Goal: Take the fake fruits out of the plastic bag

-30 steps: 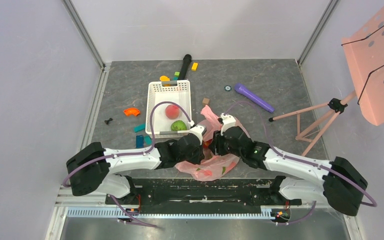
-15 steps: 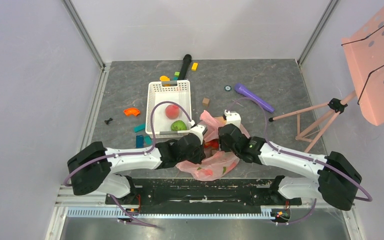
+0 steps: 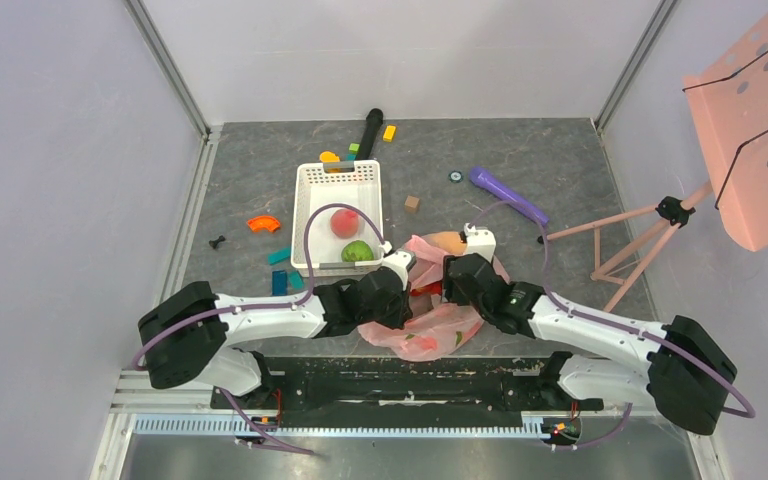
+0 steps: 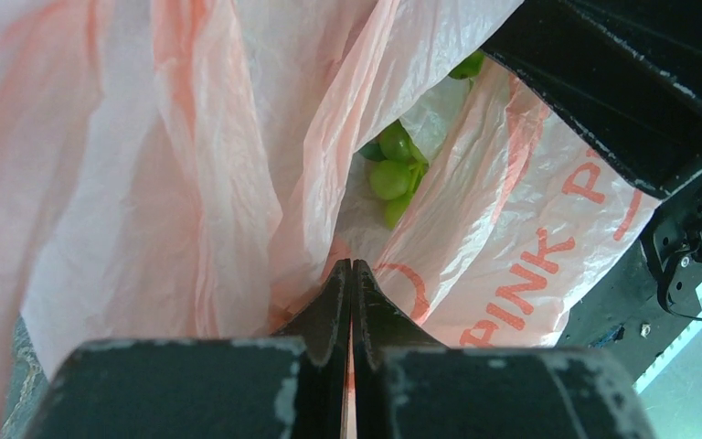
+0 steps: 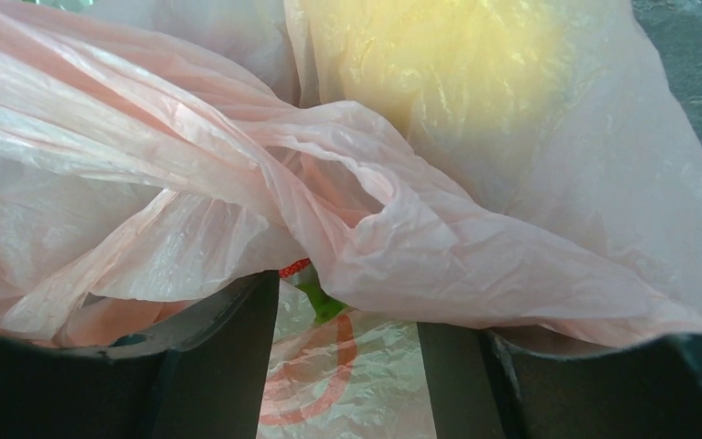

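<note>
The pink plastic bag [image 3: 428,322] lies crumpled between my two grippers. My left gripper [image 3: 403,288] is shut on a fold of its film, as the left wrist view [image 4: 351,267] shows. A cluster of small green round fruits [image 4: 391,174] lies inside the bag beyond it. My right gripper [image 3: 450,283] is open, with bag film draped over its fingers [image 5: 228,366]. A red bit and a green leaf [image 5: 322,300] show between them. A yellow-orange fruit [image 5: 457,64] glows through the film and shows in the top view [image 3: 447,240]. A pink-red peach [image 3: 342,222] and a green apple [image 3: 357,251] lie in the white basket [image 3: 310,190].
A purple cylinder [image 3: 508,196] lies right of the basket and a black cylinder [image 3: 370,128] behind it. Small coloured blocks [image 3: 263,223] are scattered left of and behind the basket. A pink music stand [image 3: 750,130] on tripod legs [image 3: 630,250] stands at the right.
My right gripper has moved right and slightly away, drawing the bag's far side with it. The yellow-orange shape now shows at the bag's far end. The left gripper has stayed put.
</note>
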You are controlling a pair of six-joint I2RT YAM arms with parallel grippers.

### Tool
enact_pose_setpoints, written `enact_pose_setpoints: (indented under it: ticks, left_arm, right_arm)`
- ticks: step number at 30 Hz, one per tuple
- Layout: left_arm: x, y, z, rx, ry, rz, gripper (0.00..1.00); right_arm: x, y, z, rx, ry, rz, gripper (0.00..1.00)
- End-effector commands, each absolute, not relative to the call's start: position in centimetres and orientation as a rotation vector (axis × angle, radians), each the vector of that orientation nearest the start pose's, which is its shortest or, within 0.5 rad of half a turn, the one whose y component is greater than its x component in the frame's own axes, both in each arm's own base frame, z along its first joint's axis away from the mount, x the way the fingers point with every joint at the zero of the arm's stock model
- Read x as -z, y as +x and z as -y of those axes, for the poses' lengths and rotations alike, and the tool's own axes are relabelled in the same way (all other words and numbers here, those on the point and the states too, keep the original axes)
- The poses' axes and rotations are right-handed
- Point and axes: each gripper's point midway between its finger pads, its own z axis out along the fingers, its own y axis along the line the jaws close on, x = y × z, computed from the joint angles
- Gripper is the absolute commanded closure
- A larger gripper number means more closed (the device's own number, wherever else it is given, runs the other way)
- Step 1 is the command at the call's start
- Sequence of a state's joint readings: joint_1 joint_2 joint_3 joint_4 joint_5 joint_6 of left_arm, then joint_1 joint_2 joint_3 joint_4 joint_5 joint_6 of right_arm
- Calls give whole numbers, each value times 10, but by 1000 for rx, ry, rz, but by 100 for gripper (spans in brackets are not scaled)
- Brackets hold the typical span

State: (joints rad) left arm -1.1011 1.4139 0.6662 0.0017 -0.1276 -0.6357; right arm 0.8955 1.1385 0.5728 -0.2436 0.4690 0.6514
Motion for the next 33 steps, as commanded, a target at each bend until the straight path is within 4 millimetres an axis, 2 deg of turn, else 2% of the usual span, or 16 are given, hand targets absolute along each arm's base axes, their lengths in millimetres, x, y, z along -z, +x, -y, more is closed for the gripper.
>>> enact_pose_setpoints:
  ticks: [1,8,14,19,24,26,28,33]
  left_arm:
    - [-69,166,338,770,452,-2347,98]
    - [-70,163,345,801,469,-2359,98]
    - [-72,160,351,819,518,-2367,98]
    - [-75,161,352,818,520,-2362,98]
    - [-76,161,350,818,493,-2363,98]
    - [-78,161,348,816,483,-2357,98]
    - [-79,162,343,793,480,-2363,98]
    - [-93,165,340,794,464,-2329,98]
  right_arm:
    - [-92,244,-203,-366,-11,-2167,42]
    - [-86,258,-198,-457,110,-2118,41]
    - [-70,263,-187,-432,173,-2125,38]
    - [-58,267,-181,-405,190,-2135,40]
    - [-53,271,-180,-399,176,-2127,55]
    - [-56,272,-184,-418,152,-2117,64]
    - [-64,273,-188,-446,118,-2099,74]
    - [-94,272,-201,-534,23,-2033,86]
